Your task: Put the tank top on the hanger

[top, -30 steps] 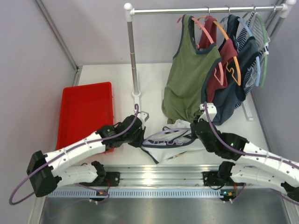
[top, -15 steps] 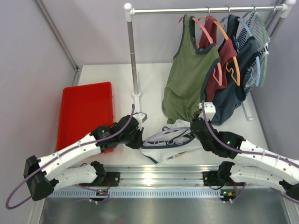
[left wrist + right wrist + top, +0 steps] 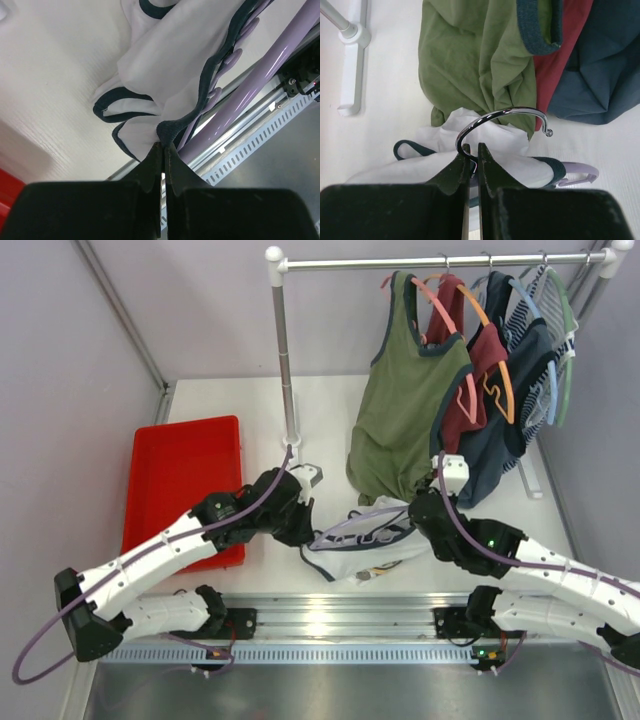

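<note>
The white tank top point(image 3: 362, 550) with navy trim hangs bunched between my two grippers above the table's near edge. My left gripper point(image 3: 300, 533) is shut on its navy-edged strap point(image 3: 172, 129), with white folds point(image 3: 172, 60) beyond the fingers. The lavender hanger point(image 3: 352, 525) runs through the top; its arm point(image 3: 260, 75) passes beside the strap. My right gripper point(image 3: 420, 512) is shut on the base of the hanger's chrome hook point(image 3: 500, 114), with the tank top point(image 3: 485, 145) draped under it and the lavender end point(image 3: 577, 176) sticking out right.
A red tray point(image 3: 180, 485) lies at the left. A clothes rail point(image 3: 440, 260) on a white post point(image 3: 285, 360) carries an olive-green top point(image 3: 405, 410), a maroon top point(image 3: 485, 370) and dark garments point(image 3: 520, 390) on coloured hangers. A metal rail point(image 3: 330, 615) runs along the near edge.
My left gripper has moved up and slightly right with the strap, pulling the tank top along the hanger. The garment has bunched closer together. The right gripper has stayed about where it was.
</note>
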`<move>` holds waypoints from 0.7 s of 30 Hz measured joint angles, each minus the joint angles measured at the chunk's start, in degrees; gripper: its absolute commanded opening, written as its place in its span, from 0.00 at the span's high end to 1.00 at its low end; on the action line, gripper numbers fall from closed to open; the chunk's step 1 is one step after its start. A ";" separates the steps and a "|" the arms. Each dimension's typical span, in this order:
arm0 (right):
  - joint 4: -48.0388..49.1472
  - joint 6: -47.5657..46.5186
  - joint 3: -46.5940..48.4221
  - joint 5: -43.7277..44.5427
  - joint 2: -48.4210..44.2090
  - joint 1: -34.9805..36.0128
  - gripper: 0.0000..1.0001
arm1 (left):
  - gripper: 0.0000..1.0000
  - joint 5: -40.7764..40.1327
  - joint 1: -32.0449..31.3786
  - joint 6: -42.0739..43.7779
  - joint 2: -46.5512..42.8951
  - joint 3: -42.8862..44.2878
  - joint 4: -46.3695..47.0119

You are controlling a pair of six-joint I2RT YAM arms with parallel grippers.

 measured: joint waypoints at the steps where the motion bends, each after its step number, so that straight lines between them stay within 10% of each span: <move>1: -0.35 0.28 0.42 0.55 0.07 -0.02 1.00 | 1.00 0.26 0.00 0.17 0.37 0.63 -0.28; 21: -4.50 4.70 1.90 3.06 2.47 0.00 1.00 | 1.00 4.70 0.00 -1.29 -5.57 -2.27 -2.67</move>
